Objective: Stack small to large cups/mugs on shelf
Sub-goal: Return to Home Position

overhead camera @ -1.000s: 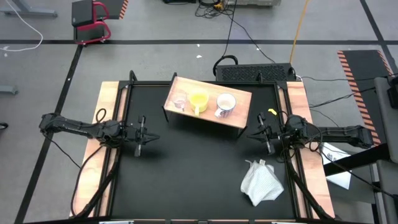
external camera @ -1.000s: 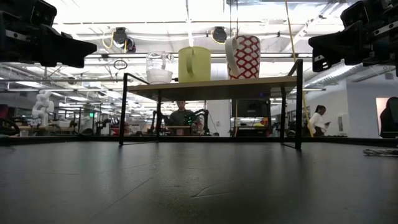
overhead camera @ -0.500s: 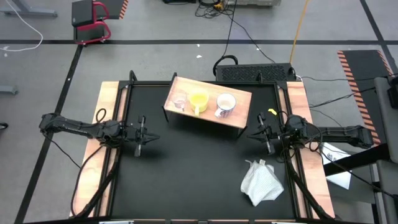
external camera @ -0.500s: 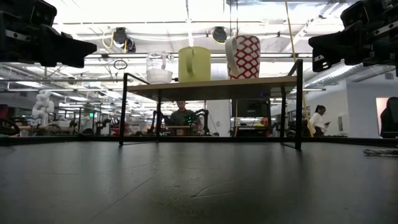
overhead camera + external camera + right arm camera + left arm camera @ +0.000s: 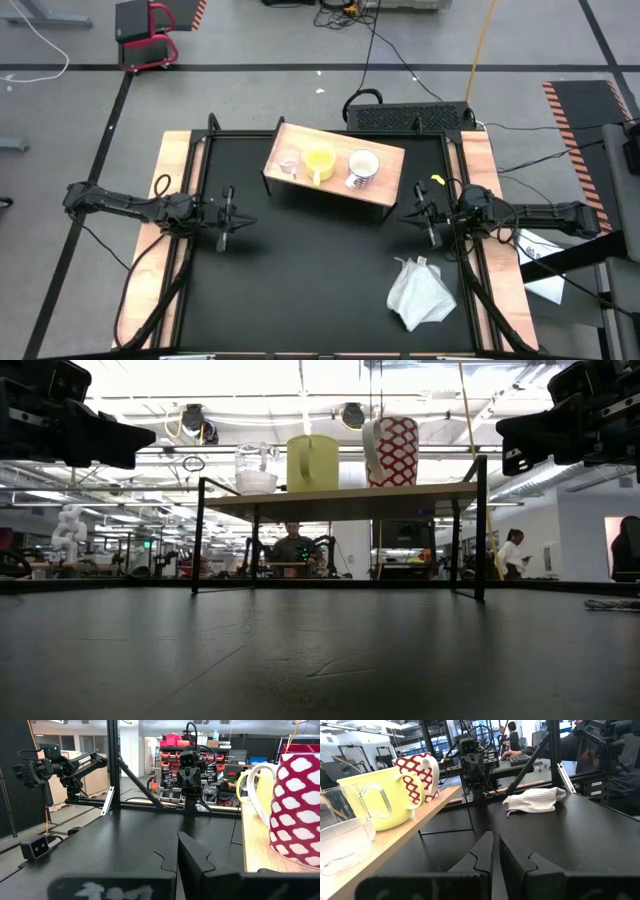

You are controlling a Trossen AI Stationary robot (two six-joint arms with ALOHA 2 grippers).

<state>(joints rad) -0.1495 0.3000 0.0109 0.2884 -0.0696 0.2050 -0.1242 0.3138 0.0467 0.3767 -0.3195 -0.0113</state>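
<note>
Glass cup [image 5: 289,163], yellow mug [image 5: 320,163], patterned mug [image 5: 362,167] aligned on shelf [image 5: 391,176]. Left end effector [image 5: 495,838] and right end effector [image 5: 177,838] closed.

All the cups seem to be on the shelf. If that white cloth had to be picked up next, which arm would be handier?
The right arm, probably. The white cloth lies on the table's right side, close to the right gripper; the left gripper waits at the opposite edge.
</note>
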